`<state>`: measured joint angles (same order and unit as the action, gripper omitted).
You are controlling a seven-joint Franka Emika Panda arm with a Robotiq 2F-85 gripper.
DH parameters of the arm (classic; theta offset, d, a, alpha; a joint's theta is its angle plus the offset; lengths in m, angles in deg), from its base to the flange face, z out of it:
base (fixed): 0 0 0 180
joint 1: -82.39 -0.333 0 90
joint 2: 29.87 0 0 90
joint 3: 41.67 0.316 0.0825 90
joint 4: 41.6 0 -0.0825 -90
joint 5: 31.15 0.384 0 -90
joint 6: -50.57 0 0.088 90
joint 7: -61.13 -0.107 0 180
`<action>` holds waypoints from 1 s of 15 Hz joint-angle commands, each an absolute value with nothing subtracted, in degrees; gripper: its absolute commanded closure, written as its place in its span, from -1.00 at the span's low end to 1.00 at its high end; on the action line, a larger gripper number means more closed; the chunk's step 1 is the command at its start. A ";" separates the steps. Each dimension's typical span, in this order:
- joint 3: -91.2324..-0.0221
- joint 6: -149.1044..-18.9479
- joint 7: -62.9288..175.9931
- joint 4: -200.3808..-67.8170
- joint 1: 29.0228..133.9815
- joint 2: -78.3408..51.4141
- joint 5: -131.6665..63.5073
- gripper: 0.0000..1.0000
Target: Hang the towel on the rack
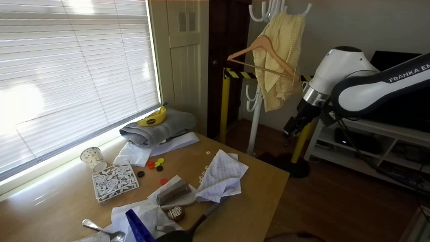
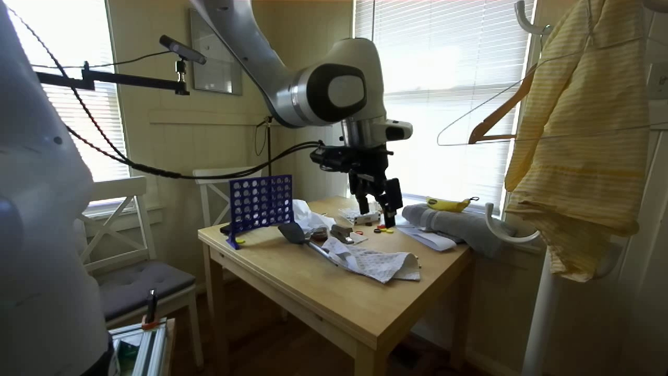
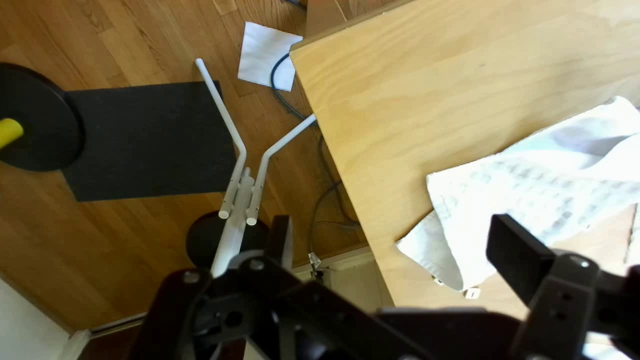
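Note:
A yellow striped towel [image 1: 285, 37] hangs from the upper hooks of the white rack [image 1: 254, 126]; in an exterior view the towel [image 2: 584, 151] hangs beside the rack's lower hook. A folded grey towel [image 1: 176, 122] lies at the table's window side with a yellow banana-shaped pouch on it. A white patterned cloth [image 1: 223, 174] lies crumpled near the table edge and shows in the wrist view [image 3: 525, 200]. My gripper [image 2: 377, 211] is open and empty above table height. In the wrist view its fingers [image 3: 395, 240] are wide apart, with the table edge between them.
A wooden hanger [image 1: 263, 41] and a wire hanger hang on the rack. The wooden table [image 1: 265, 191] carries a paper cup [image 1: 93, 159], a white trivet [image 1: 116, 181], a spatula [image 2: 292, 233] and a blue game grid [image 2: 261, 203]. A yellow post [image 1: 224, 111] stands behind.

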<state>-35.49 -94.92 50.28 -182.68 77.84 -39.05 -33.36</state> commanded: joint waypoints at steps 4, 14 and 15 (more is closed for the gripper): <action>-37.25 -105.79 54.41 -183.29 77.28 -34.91 -26.68 -1.00; -39.45 -105.68 90.17 -170.20 69.90 -15.66 15.54 -1.00; -39.49 -103.59 91.41 -168.96 70.39 -13.60 16.35 -1.00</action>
<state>-40.37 -108.22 85.43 -174.98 68.17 -21.14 11.32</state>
